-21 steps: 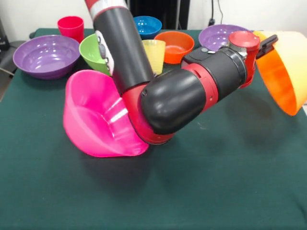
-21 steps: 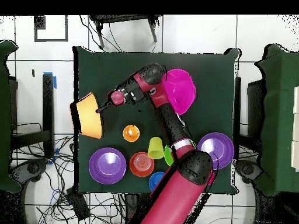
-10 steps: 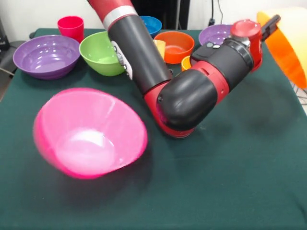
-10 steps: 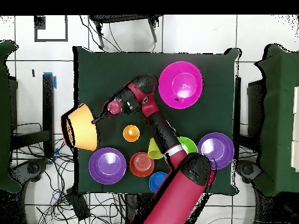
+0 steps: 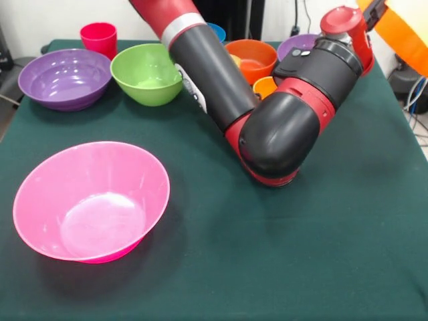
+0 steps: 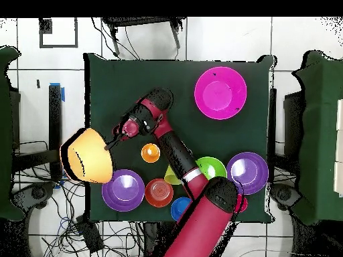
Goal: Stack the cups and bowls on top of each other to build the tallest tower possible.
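— Grip check: what is the end effector (image 6: pixel 111 141) doing?
— Pinching the large orange bowl's (image 6: pixel 88 155) rim, past the tabletop (image 6: pixel 134 80) edge. Swing it level over the pink bowl (image 5: pixel 90 200), then lower gently.

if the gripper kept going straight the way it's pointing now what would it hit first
The gripper points toward the table's edge, straight at the large orange bowl it carries. Past the bowl, off the table, only floor and cables show; heights are unclear.
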Motion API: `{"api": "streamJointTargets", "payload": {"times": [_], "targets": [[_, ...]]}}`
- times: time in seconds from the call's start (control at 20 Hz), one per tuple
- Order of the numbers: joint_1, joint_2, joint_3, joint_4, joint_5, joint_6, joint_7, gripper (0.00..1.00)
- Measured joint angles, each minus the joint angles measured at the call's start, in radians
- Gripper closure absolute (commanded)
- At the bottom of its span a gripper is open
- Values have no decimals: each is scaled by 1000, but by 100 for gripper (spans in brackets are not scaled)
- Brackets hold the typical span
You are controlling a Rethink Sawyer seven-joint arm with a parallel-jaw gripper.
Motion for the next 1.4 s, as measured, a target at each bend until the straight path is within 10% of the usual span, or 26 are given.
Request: {"api": "streamJointTargets", "payload": {"times": [1.4], "targets": [[110, -11, 44, -130, -14, 78, 0, 100]]}}
